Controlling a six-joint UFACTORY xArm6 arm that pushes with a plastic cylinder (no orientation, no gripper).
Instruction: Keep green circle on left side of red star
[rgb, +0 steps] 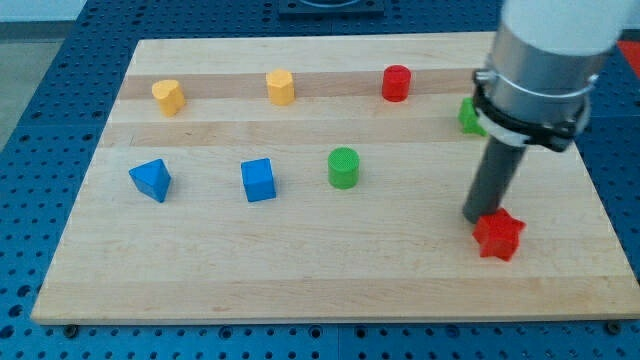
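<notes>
Your hand is just a rod, nothing to open or close — my tip (481, 218) touches the red star's (498, 236) upper left edge, near the desk's (300, 270) right side. You'll see the green circle (343, 167) well apart, left of the star. A second green block (469, 115) sits half hidden behind the arm.

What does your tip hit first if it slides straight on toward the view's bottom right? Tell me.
My tip stands right at the upper left edge of the red star, so it would meet that block first, almost at once. Whether they already touch I cannot tell. Beyond the star, only bare board shows.
</notes>
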